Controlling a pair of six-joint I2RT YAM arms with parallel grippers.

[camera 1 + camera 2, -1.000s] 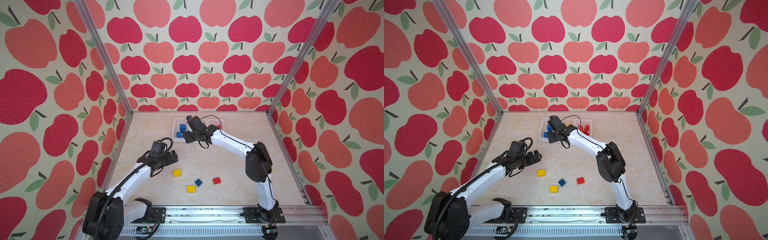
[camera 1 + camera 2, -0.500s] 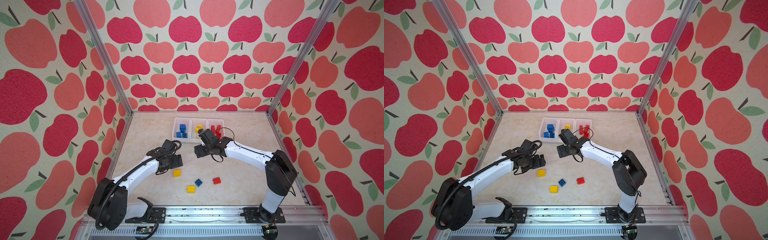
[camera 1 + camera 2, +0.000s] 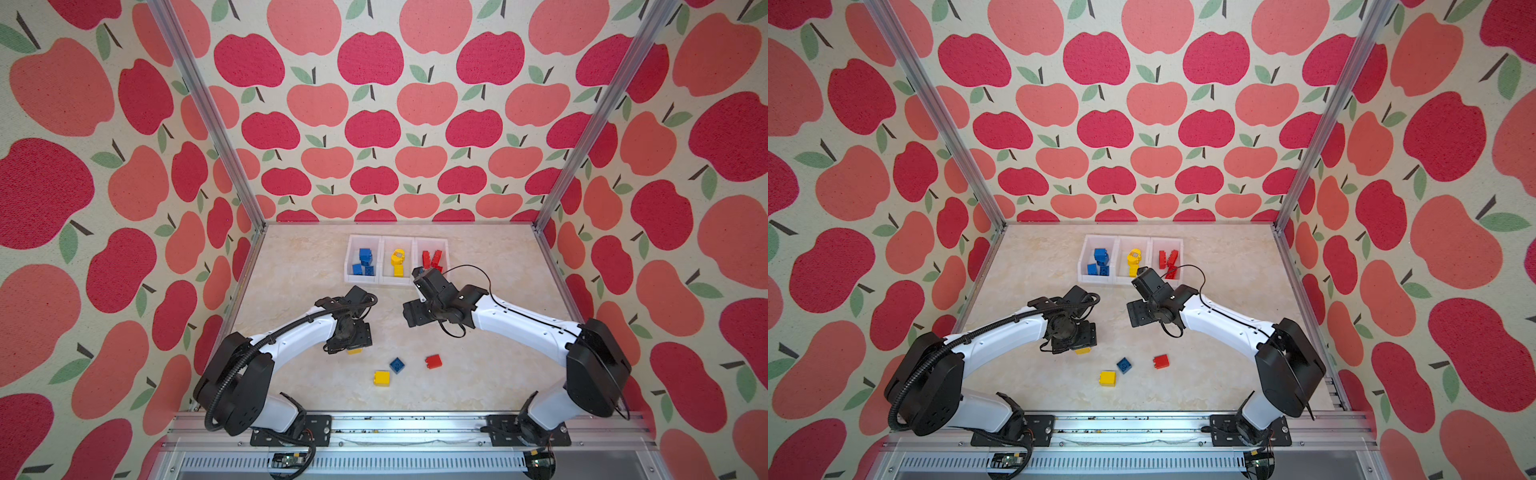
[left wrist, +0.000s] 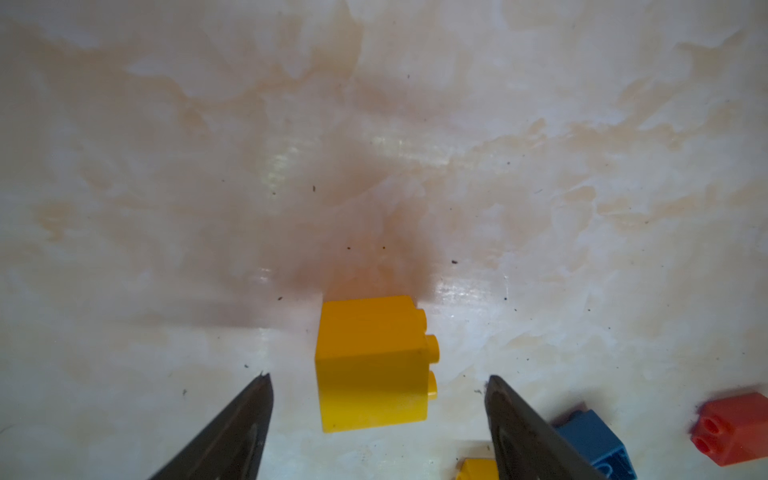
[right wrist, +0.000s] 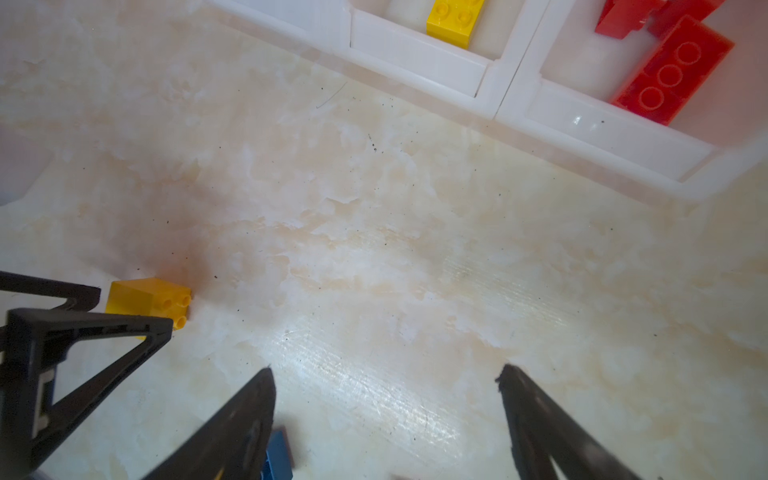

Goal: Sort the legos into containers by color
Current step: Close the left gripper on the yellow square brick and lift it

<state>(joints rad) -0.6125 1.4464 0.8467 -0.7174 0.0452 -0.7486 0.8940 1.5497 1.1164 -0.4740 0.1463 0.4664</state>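
Pickup of a loose lego is the step in hand. The left end effector [image 4: 378, 377] stands low over the counter [image 4: 166, 208] with its jaws apart, one on each side of a yellow brick [image 4: 370, 357]. The brick lies on its side with its studs towards one jaw, and neither jaw touches it. The next move, as I judge it, calls for closing squarely on the brick, lifting it straight up and carrying it to the middle bin of the containers [image 3: 399, 281].

Nearest the rail lies a second yellow brick [image 3: 381, 378], then a blue brick [image 3: 397, 365] and a red brick [image 3: 433, 361], all loose on the counter. In the left wrist view the blue brick sits just beside the outside of one jaw, so a skewed close could nudge it. Farther on, the right end effector [image 5: 384, 369] hangs empty, jaws apart, over bare counter between the loose bricks and the bins. It lies roughly on the way there and may need to give room. At the far end, the containers hold blue, yellow and red legos, one colour to each bin.
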